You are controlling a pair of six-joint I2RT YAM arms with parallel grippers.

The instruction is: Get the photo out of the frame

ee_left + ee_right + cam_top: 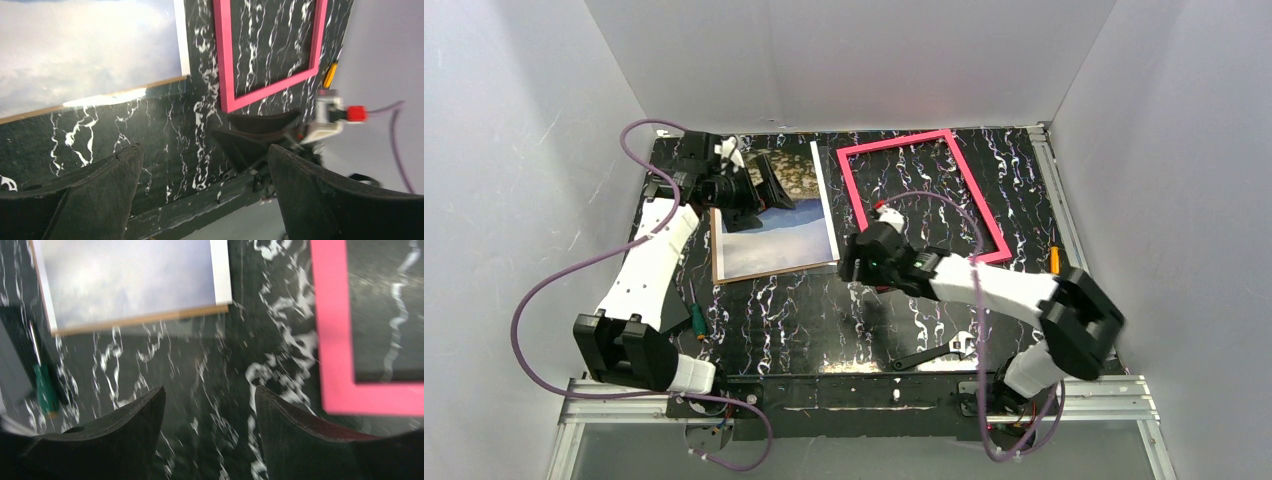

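From above, the photo (774,225) lies flat on its backing board (716,250), just left of the frame (894,142). The frame lies empty on the black marbled table (824,320), with white walls close around. Your left gripper (749,185) hovers over the photo.

The left wrist view shows its jaws spread wide, empty.

In the right wrist view the right gripper (207,425), also released, hangs over bare table off the frame's near-left corner.

Expect a light, bendy, slick sheet; pinch the white edge facing the frame.
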